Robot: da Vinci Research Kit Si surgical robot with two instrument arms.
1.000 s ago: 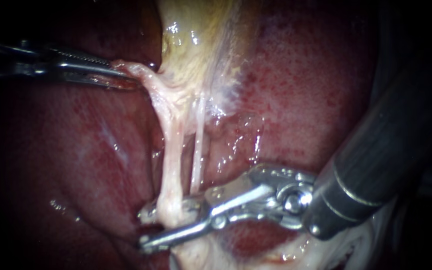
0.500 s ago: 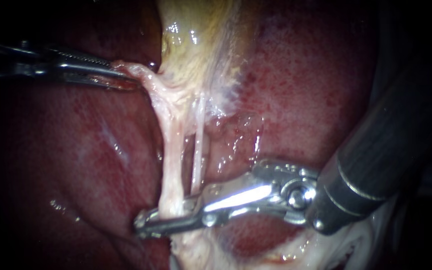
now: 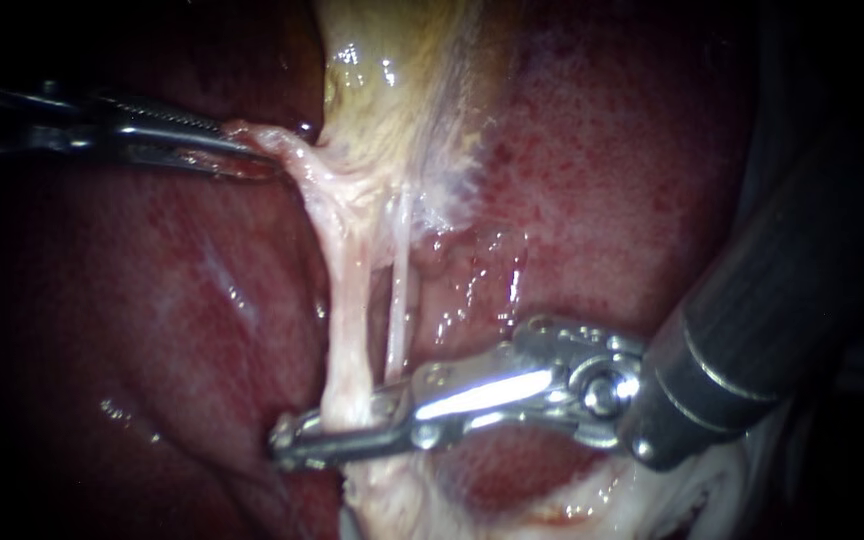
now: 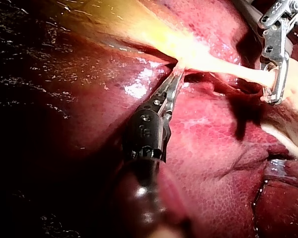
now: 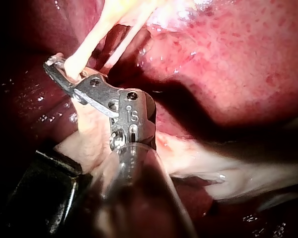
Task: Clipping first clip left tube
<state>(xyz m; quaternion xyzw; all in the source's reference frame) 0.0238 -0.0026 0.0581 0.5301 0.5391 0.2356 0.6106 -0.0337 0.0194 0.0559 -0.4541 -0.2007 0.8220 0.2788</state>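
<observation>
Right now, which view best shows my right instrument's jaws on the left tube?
Endoscope view: right instrument lies side-on, jaws shut across the left tube. Right wrist view shows it from behind; left wrist view, distantly.

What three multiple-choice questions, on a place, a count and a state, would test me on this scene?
1. The right instrument has its jaws around: A the left tube; B a needle; C nothing.
2. Pale tubes hanging below the gallbladder: A one; B two; C four.
3. The left instrument has its jaws: A wide open; B shut on tissue; C hidden.
Answers: A, both jaws press that tube; B, the left tube and a thinner tube show; B, they pinch pale tissue beside the gallbladder.
</observation>
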